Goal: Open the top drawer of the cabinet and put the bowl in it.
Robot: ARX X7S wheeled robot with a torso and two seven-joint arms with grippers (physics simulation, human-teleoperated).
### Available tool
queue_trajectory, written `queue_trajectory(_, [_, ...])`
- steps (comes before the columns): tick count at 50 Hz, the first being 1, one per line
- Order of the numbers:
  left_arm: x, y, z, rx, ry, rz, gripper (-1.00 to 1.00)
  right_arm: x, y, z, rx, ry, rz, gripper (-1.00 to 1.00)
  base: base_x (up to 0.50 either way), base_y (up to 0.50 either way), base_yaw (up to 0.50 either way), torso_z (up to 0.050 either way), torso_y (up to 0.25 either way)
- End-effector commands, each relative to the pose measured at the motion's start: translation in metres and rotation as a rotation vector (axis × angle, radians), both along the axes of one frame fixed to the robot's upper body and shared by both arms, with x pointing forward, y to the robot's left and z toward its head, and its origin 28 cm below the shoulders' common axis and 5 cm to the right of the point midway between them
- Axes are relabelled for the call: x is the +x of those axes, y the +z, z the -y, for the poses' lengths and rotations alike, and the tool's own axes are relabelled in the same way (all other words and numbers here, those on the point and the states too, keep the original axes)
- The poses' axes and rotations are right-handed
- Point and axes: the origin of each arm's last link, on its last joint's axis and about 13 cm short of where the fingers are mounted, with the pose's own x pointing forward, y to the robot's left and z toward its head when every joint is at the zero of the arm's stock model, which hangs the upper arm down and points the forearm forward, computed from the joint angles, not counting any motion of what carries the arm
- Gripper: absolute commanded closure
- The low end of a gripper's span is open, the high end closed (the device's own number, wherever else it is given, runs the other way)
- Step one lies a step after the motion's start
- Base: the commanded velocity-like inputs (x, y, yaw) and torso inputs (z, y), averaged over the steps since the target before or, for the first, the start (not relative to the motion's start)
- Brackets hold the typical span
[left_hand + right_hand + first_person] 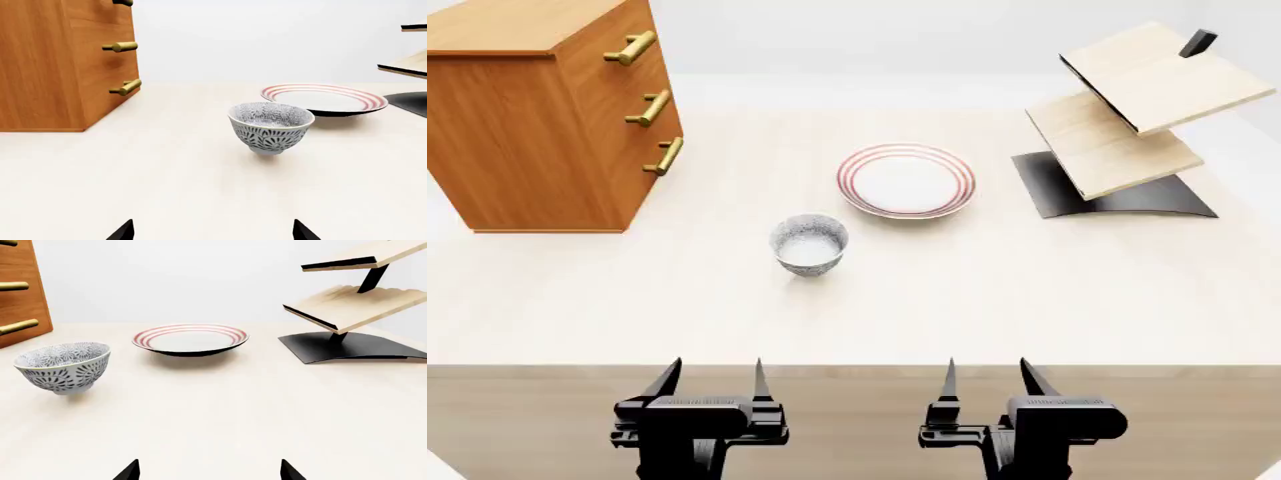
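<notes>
The orange-brown cabinet (541, 120) stands at the table's back left with all three drawers shut. The top drawer (621, 38) has a brass bar handle (630, 48). The grey-blue speckled bowl (809, 244) stands upright on the table, in front of the plate; it also shows in the left wrist view (271, 127) and the right wrist view (63, 367). My left gripper (713, 375) and right gripper (988, 375) are both open and empty at the table's near edge, well short of the bowl and cabinet.
A red-ringed white plate (905, 180) lies behind the bowl to its right. A pale tilted wooden shelf rack (1134, 110) on a black base stands at the back right. The cabinet's two lower drawers (641, 135) carry like handles.
</notes>
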Motion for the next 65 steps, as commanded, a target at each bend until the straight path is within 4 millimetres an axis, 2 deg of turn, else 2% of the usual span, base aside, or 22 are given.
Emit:
queue_trajectory(1, [0.0001, -0.0002, -0.0002, -0.006, -0.001, -0.006, -1.0, -0.0003, -0.0001, -0.0005, -0.002, 0.0, -0.002, -1.0, 0.0, 0.0, 0.0, 0.0, 0.0])
queue_trajectory(42, [-0.0027, 0.002, -0.0009, -0.041, -0.028, 0.001, -1.0, 0.0, -0.002, 0.0015, 0.045, -0.04, -0.002, -1.0, 0.0, 0.0, 0.0, 0.047, 0.012])
queue_trajectory(65, [0.0002, 0.0048, -0.0028, -0.059, -0.001, -0.015, -1.0, 0.0021, -0.0019, 0.0021, 0.042, -0.041, -0.016, -1.0, 0.01, 0.44, 0.0, 0.0, 0.0])
